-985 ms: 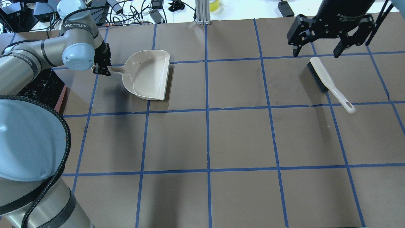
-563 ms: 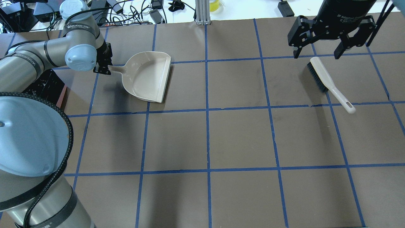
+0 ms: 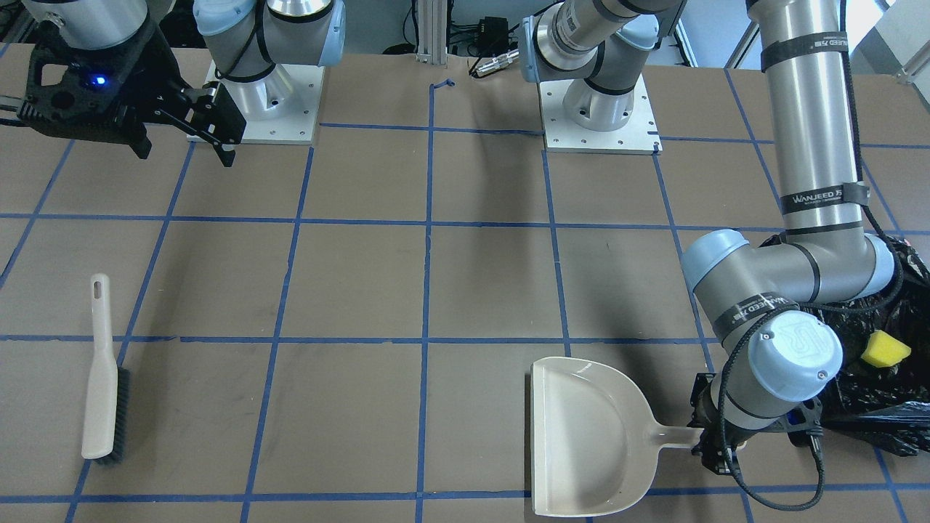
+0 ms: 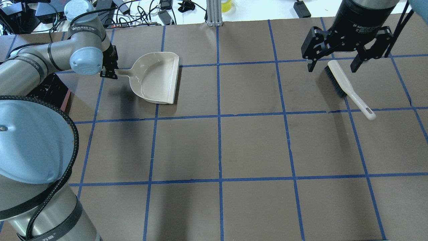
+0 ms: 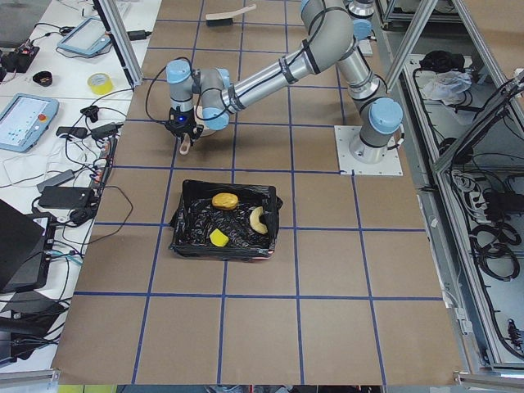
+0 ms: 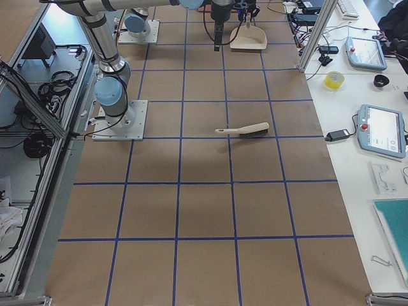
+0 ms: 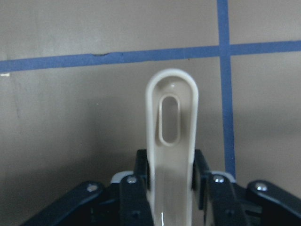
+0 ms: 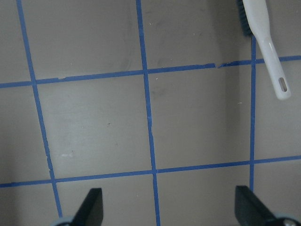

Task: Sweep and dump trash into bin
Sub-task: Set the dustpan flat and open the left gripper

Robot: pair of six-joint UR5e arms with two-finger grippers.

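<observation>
My left gripper (image 4: 108,71) is shut on the handle of the beige dustpan (image 4: 157,78), which looks empty; the wrist view shows the handle (image 7: 171,136) between the pads. The bin (image 5: 187,236), lined with a black bag, sits beside the left arm and is partly hidden in the overhead view (image 4: 50,91). Inside it lie the golden-brown lump (image 5: 224,200), the pale rind slice (image 5: 258,219) and the yellow-green wedge (image 5: 218,237); the wedge also shows in the front view (image 3: 886,349). My right gripper (image 4: 331,68) is open and empty, hanging above the brush (image 4: 347,88).
The brush (image 3: 102,385) lies flat on the brown paper table with blue tape grid lines (image 4: 219,150), its handle towards the robot. Cables and boxes (image 4: 133,11) lie beyond the table's far edge. The aluminium post (image 4: 214,13) stands at the far middle.
My left gripper has shifted the dustpan slightly towards the far edge and turned it a little. My right gripper has moved a little lower and closer over the brush head.
</observation>
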